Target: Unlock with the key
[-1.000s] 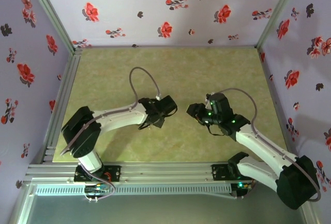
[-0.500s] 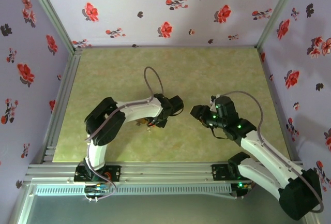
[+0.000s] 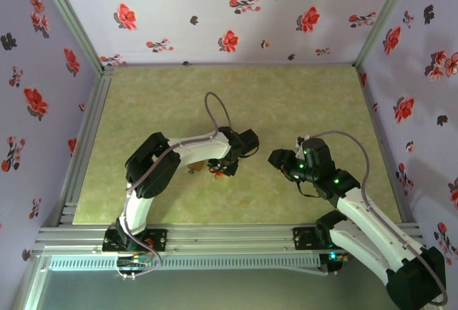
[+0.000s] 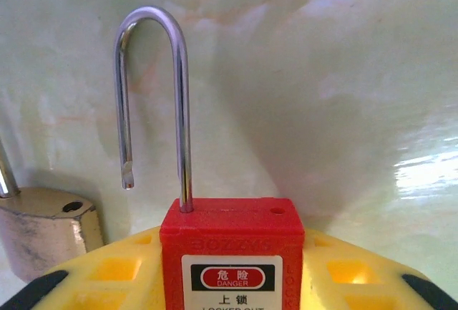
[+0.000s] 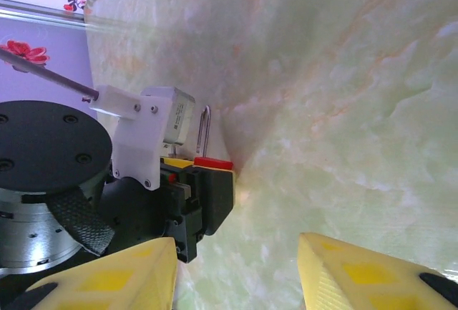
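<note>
The left claw (image 3: 223, 167) clamps the red safety padlock (image 4: 229, 245), its shackle (image 4: 182, 109) sprung free, just beside the brass padlock (image 4: 46, 231) near the counter (image 4: 322, 74) centre. The right claw (image 5: 236, 267) is spread wide and empty. The position of the key cannot be determined; it is possibly hidden.

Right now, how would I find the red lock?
Look to the middle of the green marbled table, where the left gripper reaches. The red padlock is clamped between its yellow fingers, with a tall silver shackle. Unlike the plain brass padlock beside it, it is bright red with a danger label.
</note>
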`<control>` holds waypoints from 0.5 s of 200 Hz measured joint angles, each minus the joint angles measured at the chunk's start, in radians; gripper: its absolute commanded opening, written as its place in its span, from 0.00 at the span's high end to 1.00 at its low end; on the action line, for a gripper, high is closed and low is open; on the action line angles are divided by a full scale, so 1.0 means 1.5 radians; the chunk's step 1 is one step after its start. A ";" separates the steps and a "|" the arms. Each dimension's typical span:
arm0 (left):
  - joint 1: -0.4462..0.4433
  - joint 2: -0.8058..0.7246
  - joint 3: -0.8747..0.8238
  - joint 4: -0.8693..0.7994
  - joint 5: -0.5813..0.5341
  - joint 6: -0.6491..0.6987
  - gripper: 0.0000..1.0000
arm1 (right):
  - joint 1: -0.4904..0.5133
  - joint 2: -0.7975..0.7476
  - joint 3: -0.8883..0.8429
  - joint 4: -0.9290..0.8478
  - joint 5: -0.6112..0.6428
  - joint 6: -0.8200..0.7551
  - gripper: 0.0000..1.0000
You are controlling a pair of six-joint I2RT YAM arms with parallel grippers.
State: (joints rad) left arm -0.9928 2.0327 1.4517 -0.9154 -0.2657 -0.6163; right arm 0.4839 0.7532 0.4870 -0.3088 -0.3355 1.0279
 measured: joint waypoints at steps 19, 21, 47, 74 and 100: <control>0.004 0.000 0.001 0.012 0.021 -0.012 0.75 | -0.001 -0.003 -0.002 -0.003 0.000 0.000 0.52; 0.005 0.000 0.001 0.013 0.023 -0.013 0.74 | -0.001 -0.004 -0.003 -0.003 0.000 0.000 0.52; 0.017 0.000 0.002 0.026 0.048 -0.031 0.60 | -0.001 -0.017 -0.011 -0.007 0.002 0.000 0.51; 0.028 0.000 -0.001 0.050 0.069 -0.051 0.44 | -0.001 -0.029 -0.019 -0.009 0.003 0.001 0.48; 0.034 -0.006 -0.012 0.061 0.077 -0.068 0.29 | -0.001 -0.038 -0.021 -0.019 0.006 0.001 0.43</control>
State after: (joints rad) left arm -0.9417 2.0243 1.4334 -0.8234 -0.1497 -0.7185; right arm 0.4820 0.6960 0.4561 -0.3370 -0.3264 1.0286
